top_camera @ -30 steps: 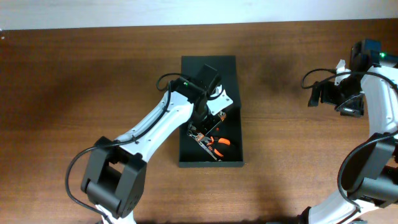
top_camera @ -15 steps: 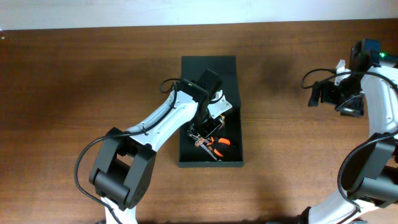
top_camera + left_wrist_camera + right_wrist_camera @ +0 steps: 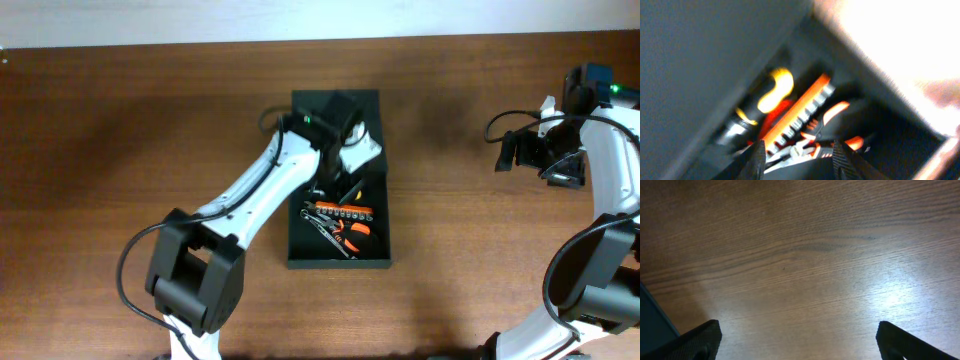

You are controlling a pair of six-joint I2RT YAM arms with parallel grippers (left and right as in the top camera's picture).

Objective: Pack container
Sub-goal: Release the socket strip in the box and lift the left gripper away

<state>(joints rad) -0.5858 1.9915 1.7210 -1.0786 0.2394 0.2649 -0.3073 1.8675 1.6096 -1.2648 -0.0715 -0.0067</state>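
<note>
Over table centre sits the matte black rectangular container [image 3: 374, 250] | your left gripper [image 3: 799, 160] hangs above it, half-spread, empty | step: likely tool drop-off; orange bit strip [image 3: 340, 212] and orange-handled pliers [image 3: 354, 231] lie inside | right gripper [image 3: 797, 340] wide, empty, well apart | next: rise straight, walls close; brown wooden table [image 3: 150, 120] gives room.

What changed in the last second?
The left pincer opened, let go of the orange bit strip and drew back toward the far end of the container. The strip now lies flat beside the orange-handled pliers inside. The container and the right pincer, open above the table, stayed put.
</note>
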